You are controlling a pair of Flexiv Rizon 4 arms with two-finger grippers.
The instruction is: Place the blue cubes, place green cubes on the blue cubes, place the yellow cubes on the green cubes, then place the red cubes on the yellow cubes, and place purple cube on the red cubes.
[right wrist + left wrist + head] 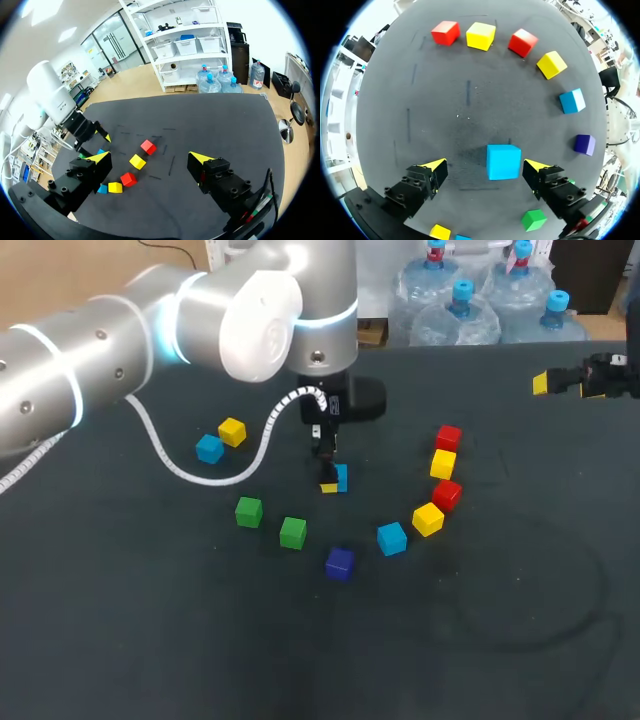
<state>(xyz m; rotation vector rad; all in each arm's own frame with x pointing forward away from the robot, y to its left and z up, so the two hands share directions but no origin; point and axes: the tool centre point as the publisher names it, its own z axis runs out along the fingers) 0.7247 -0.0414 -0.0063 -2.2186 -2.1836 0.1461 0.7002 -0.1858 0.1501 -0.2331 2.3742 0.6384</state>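
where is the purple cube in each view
head: purple cube near the middle, between a green cube and a blue cube
left wrist: next to that blue cube, purple cube continuing the arc
right wrist: not visible
landmark: the red and yellow row, seen in all three

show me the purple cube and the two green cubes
small purple cube (339, 562): head view, middle of its top face
green cube nearer the purple one (293, 531): head view, its top face
other green cube (249, 510): head view, its top face
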